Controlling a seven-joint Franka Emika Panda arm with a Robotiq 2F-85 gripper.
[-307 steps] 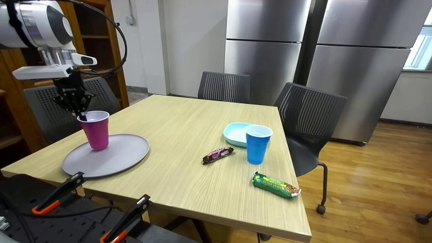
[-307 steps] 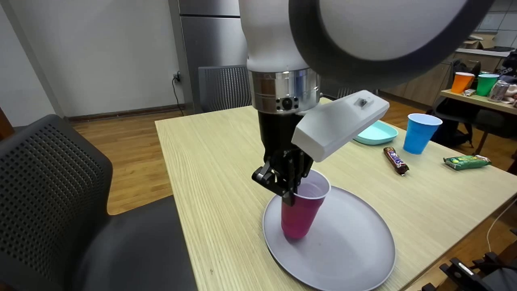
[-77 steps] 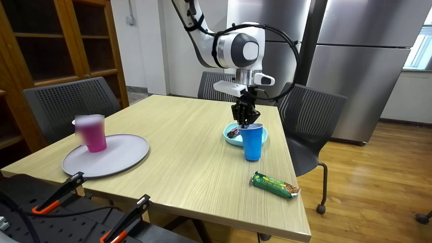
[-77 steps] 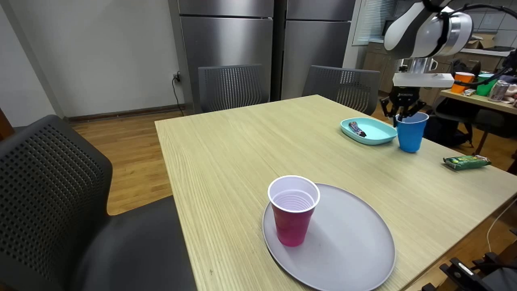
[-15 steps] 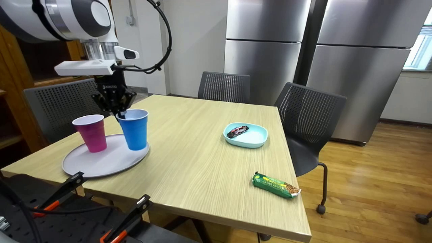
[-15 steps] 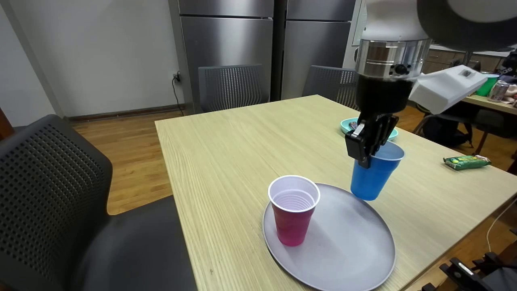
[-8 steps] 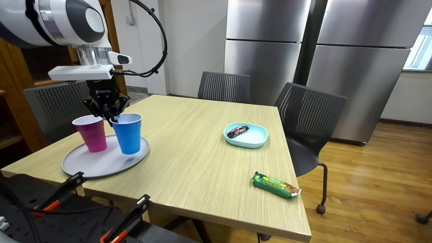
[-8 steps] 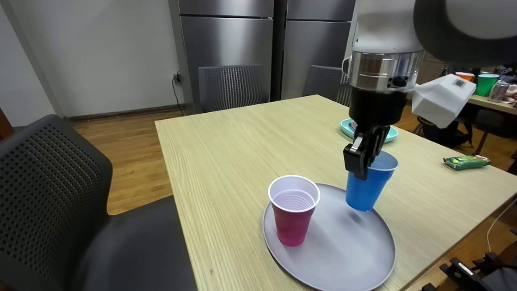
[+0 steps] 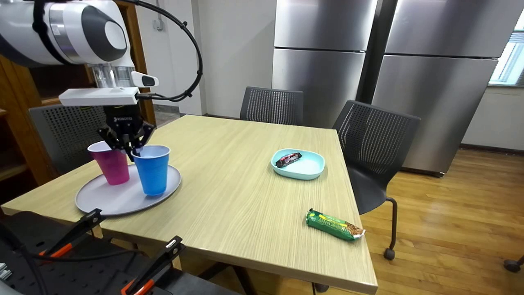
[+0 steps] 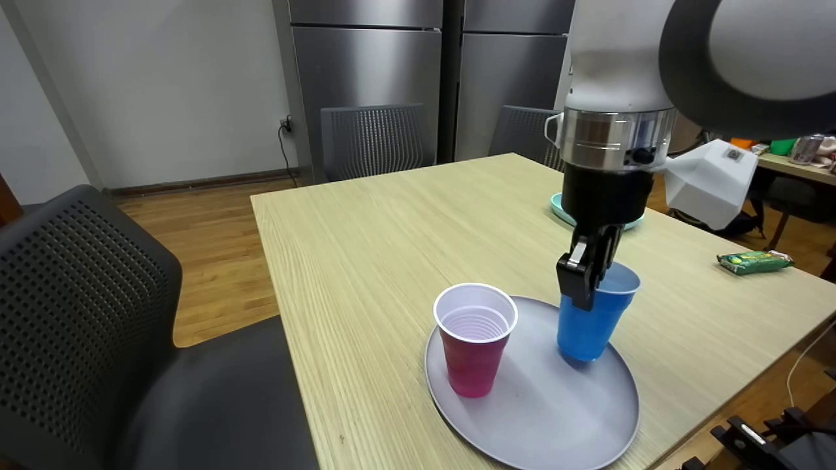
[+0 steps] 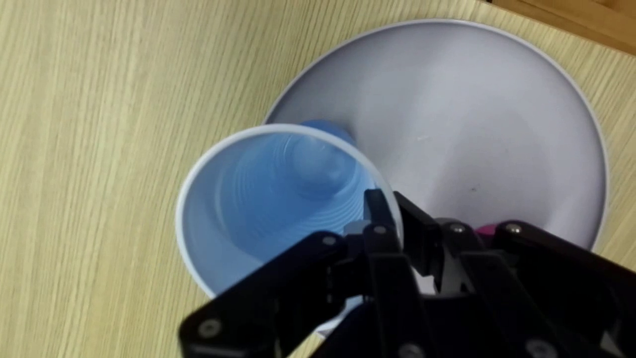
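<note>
Plainly, the tool (image 11: 390, 206) was pinching the rim of the blue cup (image 9: 153, 174), with one finger (image 11: 376, 209) inside the mouth and its partner against the outside. From where I stood, that grip sat on the side of the rim facing the pink cup (image 10: 475, 365), so the blue cup lay below the tool and out to its other side, away from the pink one. Its long axis ran close to upright, mouth up, though I couldn't rule out a slight lean. The base was at or just above the grey plate (image 10: 555, 418); whether the two were touching, I couldn't tell. What seemed to matter most was how that base lay against the plate's edge: it fell inside the outline, fairly near the edge, across the plate's middle from the pink cup, which stood upright with a gap between them. A single white arm (image 9: 82, 32) bore the tool from above. Beyond the plate, the wooden counter (image 9: 229, 176) ran on to a turquoise dish (image 9: 310, 166), well apart from the cups, with a wrapped candy bar (image 9: 288, 159) lying in it. Farther out, a green snack packet (image 9: 333, 225) lay near the counter's edge. Past the counter stood dark chairs (image 9: 272, 105) and tall steel fridges (image 9: 319, 86).
</note>
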